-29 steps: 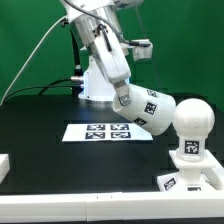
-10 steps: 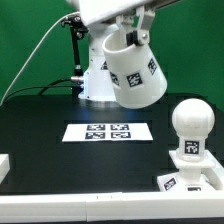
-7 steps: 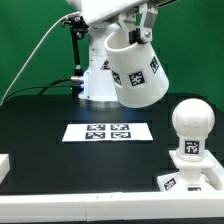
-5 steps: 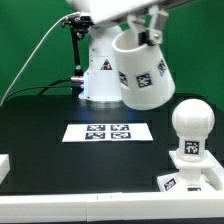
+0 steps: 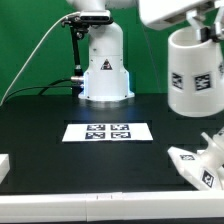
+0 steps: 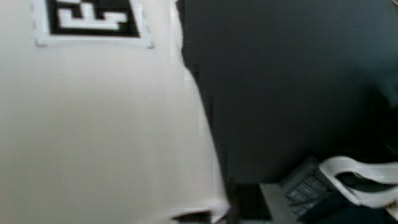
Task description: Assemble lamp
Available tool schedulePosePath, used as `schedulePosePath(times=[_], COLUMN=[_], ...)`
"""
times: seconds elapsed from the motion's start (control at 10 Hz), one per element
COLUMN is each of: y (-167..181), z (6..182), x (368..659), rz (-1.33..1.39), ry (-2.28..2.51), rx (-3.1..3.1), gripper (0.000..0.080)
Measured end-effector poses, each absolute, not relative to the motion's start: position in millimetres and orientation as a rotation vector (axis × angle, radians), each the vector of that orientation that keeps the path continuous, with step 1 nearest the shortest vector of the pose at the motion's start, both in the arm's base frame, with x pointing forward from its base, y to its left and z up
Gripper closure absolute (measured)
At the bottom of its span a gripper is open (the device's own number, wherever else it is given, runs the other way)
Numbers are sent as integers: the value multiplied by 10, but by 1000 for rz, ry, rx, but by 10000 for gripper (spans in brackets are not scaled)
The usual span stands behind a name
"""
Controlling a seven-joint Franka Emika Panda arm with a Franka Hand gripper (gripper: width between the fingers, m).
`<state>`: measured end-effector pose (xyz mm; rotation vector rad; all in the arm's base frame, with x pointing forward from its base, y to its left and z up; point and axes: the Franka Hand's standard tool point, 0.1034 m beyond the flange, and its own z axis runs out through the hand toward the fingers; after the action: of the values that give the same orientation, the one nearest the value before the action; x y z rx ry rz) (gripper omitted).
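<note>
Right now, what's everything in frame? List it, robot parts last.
shade: 1, white with black-and-white tags, held in the air at the exterior view's right, above the base
base: 1, white, tagged, on the table at the exterior view's lower right, partly cut off
unidentified part: 1, white, at the right edge just above the base, cut off
marker board: 1, white with tags, flat at mid-table
block: 1, white, left edge, cut off
table: 1, black
backdrop: 1, green, behind
pedestal: 1, white, behind the marker board
arm: 1, white, top right
fingers: dark, at the shade's top rim, gripping it
</note>
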<state>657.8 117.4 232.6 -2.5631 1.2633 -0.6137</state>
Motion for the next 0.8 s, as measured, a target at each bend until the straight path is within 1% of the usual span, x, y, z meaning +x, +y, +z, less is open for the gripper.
schedulePosePath(times=[0.1,0.3,0.4,0.8], y=[1365,1570,1674,1733], z=[2254,2210,2158,2092], x=[6488,6431,6368,6316], rz=[-617,-640,-648,-600], ry=[1269,1292,1281,1278], rx=[-2544,-2499,-2498,-2492], gripper=[757,757,757,757])
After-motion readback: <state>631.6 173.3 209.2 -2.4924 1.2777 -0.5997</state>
